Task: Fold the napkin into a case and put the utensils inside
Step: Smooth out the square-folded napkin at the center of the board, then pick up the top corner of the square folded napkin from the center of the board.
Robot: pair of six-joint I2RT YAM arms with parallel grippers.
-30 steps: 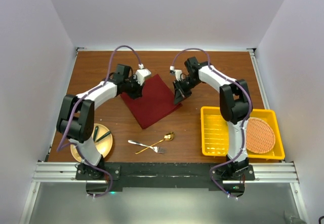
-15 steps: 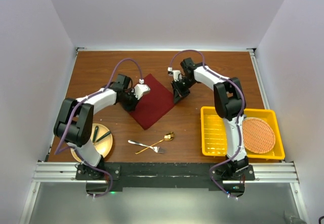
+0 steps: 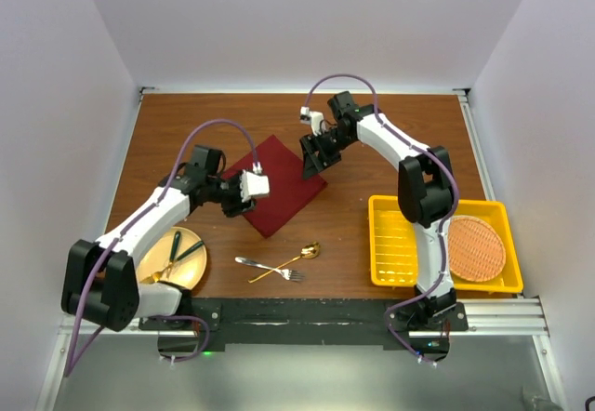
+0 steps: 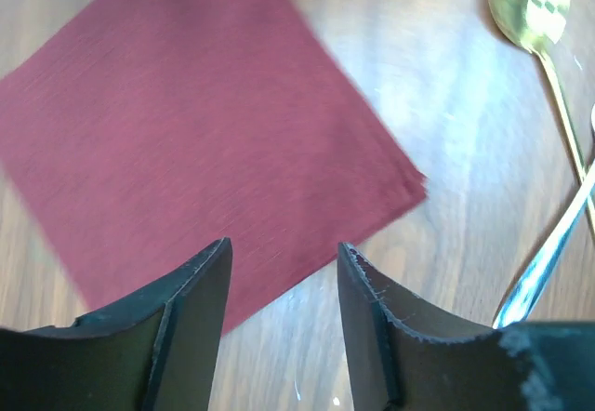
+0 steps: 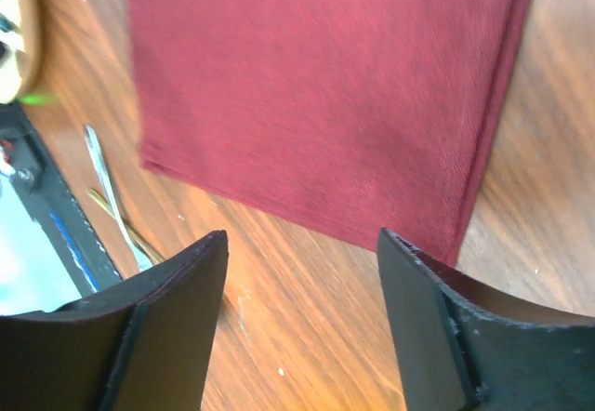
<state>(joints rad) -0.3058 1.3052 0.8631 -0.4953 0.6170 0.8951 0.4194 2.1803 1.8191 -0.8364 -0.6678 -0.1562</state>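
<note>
The napkin point(image 3: 284, 188) lies flat on the wood as a folded maroon rectangle, its layered edges showing in both wrist views point(image 4: 186, 132) point(image 5: 316, 95). My left gripper point(image 3: 244, 193) point(image 4: 284, 248) hangs open over the napkin's near-left edge and holds nothing. At the napkin's far-right corner my right gripper point(image 3: 311, 155) point(image 5: 302, 239) is also open and empty, just off the cloth. The silver fork point(image 3: 263, 265) point(image 4: 548, 262) and the gold spoon point(image 3: 296, 257) point(image 4: 535, 11) lie crossed on the table, nearer than the napkin.
A yellow basket point(image 3: 400, 244) at the near right holds a round orange woven mat point(image 3: 477, 246). A gold plate point(image 3: 197, 271) with dark green-handled cutlery point(image 3: 175, 244) sits at the near left, beside my left arm.
Both grippers opened, and the napkin lies folded much as before. My left gripper drew back to the near left; the right one moved off toward the far side.
</note>
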